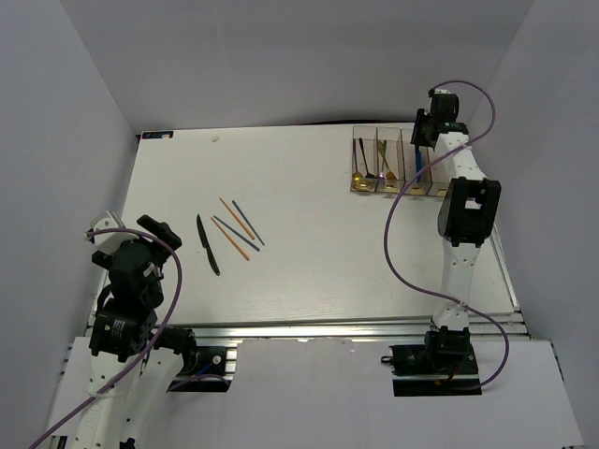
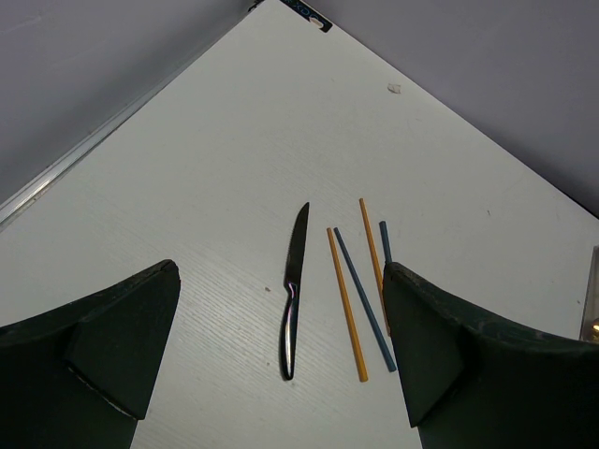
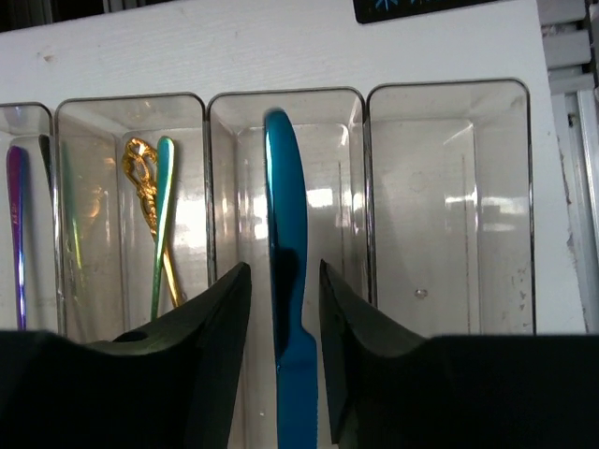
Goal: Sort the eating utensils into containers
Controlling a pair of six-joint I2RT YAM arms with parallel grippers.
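Flanking the blue knife (image 3: 285, 187) with a sliver of light on each side, the right pincer (image 3: 284, 267) reads as released rather than clenched. The knife lies lengthways in the third compartment from the left of the containers (image 3: 365, 168), at the far right of the tabletop (image 2: 234, 140). The compartment to its left holds a gold fork (image 3: 142, 187) and a teal-handled piece (image 3: 164, 206), and the leftmost shows a purple piece (image 3: 17, 215); nothing shows in the rightmost. At the near left the left pincer (image 2: 281, 269) hangs spread wide, grasping nothing. Beyond it, well apart from the containers, lie a black knife (image 2: 293, 299) and, just to its right, four chopsticks (image 2: 346, 304), two orange and two blue. By my judgement the sorting is about halfway, with those five pieces left to carry across
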